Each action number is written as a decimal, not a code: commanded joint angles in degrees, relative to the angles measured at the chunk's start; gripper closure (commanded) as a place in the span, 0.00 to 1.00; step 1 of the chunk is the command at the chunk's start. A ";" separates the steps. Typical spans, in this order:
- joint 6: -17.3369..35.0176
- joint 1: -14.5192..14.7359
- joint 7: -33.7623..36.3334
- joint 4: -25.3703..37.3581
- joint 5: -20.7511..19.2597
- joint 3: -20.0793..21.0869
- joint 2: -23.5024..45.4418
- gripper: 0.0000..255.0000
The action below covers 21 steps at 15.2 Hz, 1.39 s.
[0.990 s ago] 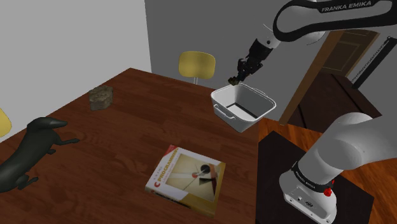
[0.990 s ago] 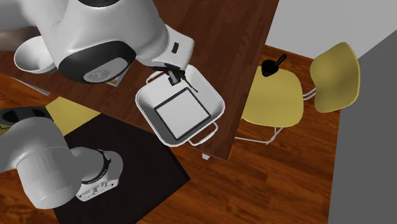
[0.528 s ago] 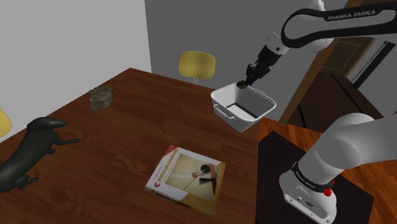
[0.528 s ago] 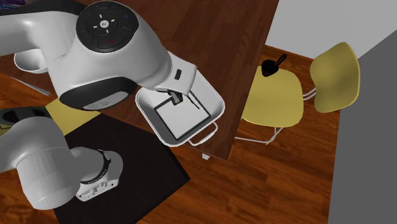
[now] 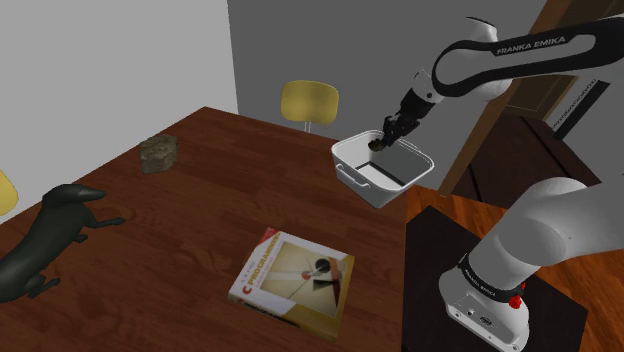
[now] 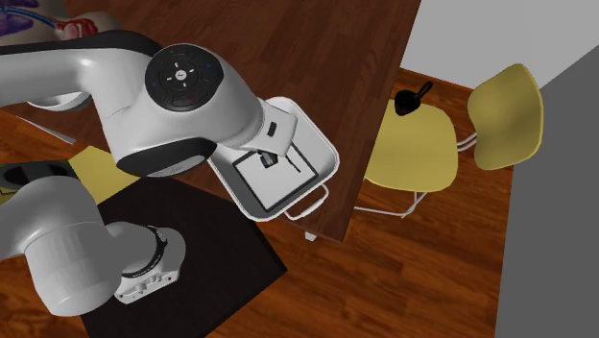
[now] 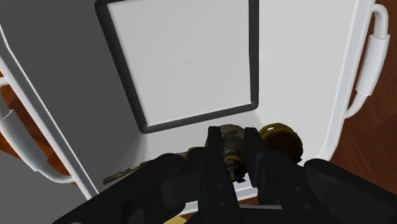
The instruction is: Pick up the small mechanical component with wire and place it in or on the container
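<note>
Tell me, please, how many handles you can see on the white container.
2: one handle on one end wall of the container, the other handle on the opposite end wall; none looks hidden.

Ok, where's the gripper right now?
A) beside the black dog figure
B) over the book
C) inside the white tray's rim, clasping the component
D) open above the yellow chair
C: the gripper is shut on the component, with the tray floor and walls right below it in the wrist view.
</note>
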 commanded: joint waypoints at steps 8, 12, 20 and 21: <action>1.50 0.11 -0.35 -0.92 0.18 -0.14 0.56 1.00; 1.50 0.11 -0.35 -0.92 0.18 -0.14 0.56 0.00; -7.56 -1.25 0.41 3.11 -1.35 -0.40 -4.38 0.00; -7.56 -1.25 0.41 3.10 -1.35 -0.40 -4.39 0.00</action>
